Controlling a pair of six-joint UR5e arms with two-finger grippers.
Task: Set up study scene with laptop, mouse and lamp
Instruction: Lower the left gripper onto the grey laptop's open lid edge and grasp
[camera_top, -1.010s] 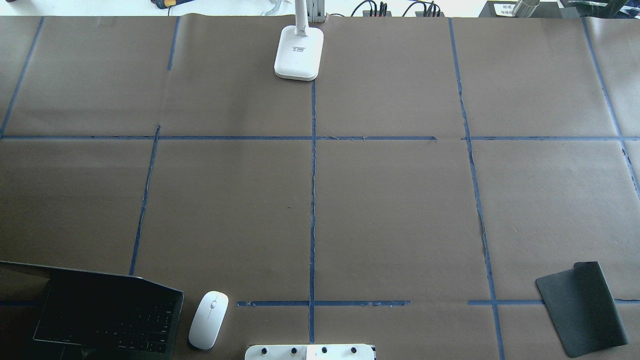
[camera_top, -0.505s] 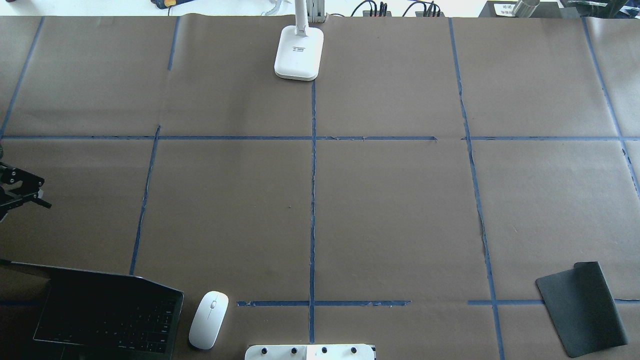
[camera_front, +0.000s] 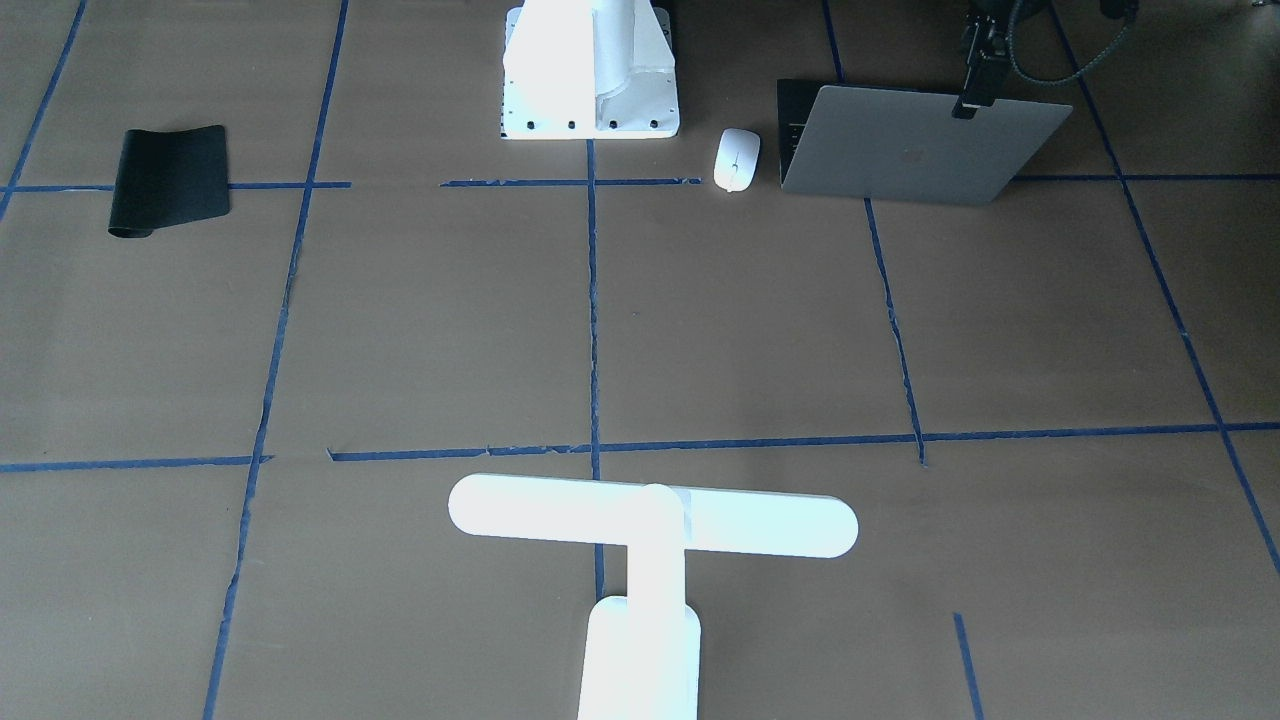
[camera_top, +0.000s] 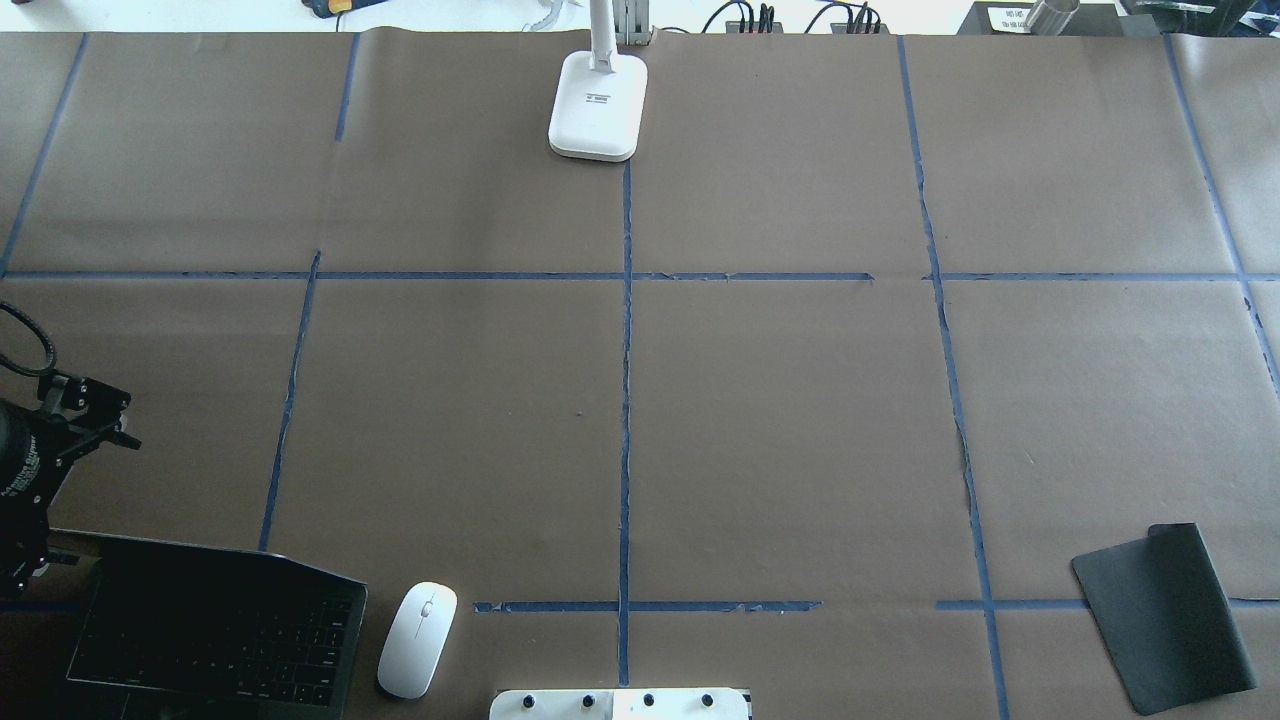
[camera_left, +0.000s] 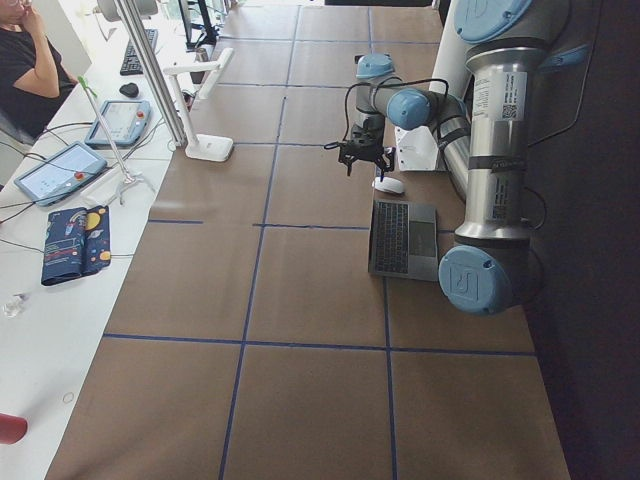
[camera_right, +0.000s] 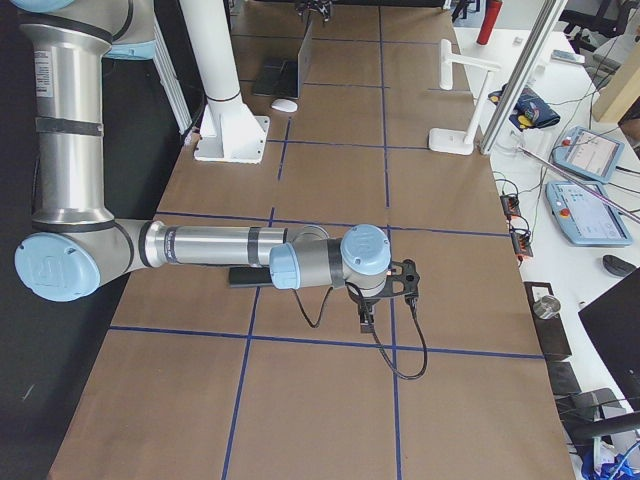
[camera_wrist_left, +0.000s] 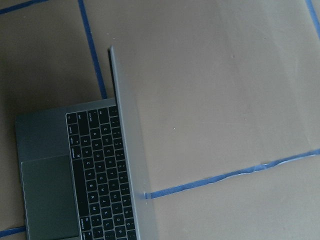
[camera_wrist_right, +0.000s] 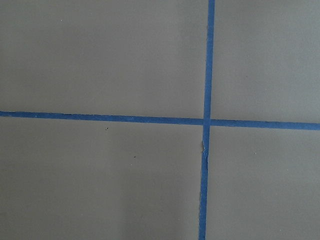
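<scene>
Brown kraft paper (camera_top: 800, 400) covers the whole table, ruled into big rectangles by strips of blue tape (camera_top: 625, 400) that are torn in places. The white blocky robot base with bolt holes (camera_top: 620, 704) stands at the near edge.

On the base's left is the slim space-grey metal laptop (camera_top: 215, 630), open, with its black keys facing the robot. The small smooth white oval mouse (camera_top: 417, 640) lies between the laptop and the base, just beside the laptop but apart from it.

Straight across the table from the base is the bright white T-shaped lamp (camera_top: 597, 105), upright on the centre tape line.

Well off to the base's right lies a black rectangular mouse pad (camera_top: 1165, 620) with one corner curled.

The left gripper (camera_top: 105, 420) hovers left of the base, over the laptop's raised lid. Its jaws stand wide open; I cannot tell whether it touches the lid.

The right gripper (camera_right: 385, 295) hangs above bare paper, farther right of the base than the pad; its jaws are wide open too.

Beyond the lamp from the base runs a white bench (camera_left: 60, 300) with control tablets (camera_left: 60, 170), where a person in a black top (camera_left: 25, 70) sits.
</scene>
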